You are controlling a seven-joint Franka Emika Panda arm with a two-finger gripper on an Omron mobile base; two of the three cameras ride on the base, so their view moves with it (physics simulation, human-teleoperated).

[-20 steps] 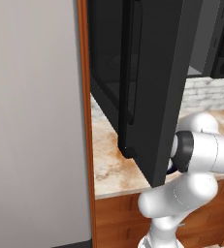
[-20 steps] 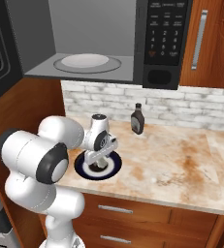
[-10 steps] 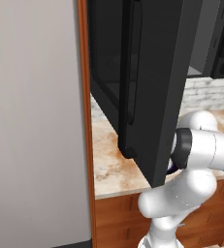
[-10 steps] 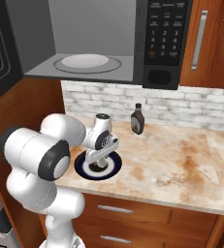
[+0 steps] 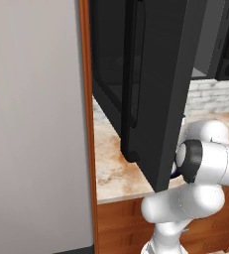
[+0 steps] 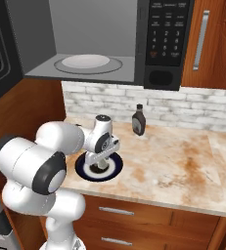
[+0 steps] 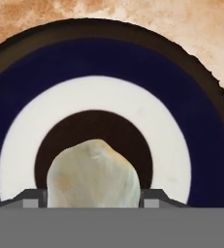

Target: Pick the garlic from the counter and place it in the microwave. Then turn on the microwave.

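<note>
Since the earlier frame your two-finger gripper [image 7: 92, 203] has narrowed its jaws and risen a little higher over the plate; nothing else on the beige marble-look counter [image 6: 183, 166] has shifted, and the base has stayed put. You now have the small whitish-grey garlic bulb [image 7: 93, 174] sitting squarely between the dark fingertips [image 7: 32, 197], which stand close against its two flanks; that reads as a grip on the bulb, and it has just left the plate. The garlic hangs just above the dark centre of the round plate with a navy rim and white ring [image 6: 115, 168], which lies near the counter's front left corner, by the wooden side wall; the hand points straight down on it so the fingers hold the bulb across its widest part. Above, the large black microwave [image 6: 168, 44] hangs with its dark glass door [image 5: 155, 89] swung wide toward you, its grey cavity and glass turntable [image 6: 85, 61] holding a white plate; you will need to lift clear and rise to reach it. A dark labelled sauce bottle [image 6: 138, 120] stands at the counter's back edge, well apart from the plate.
</note>
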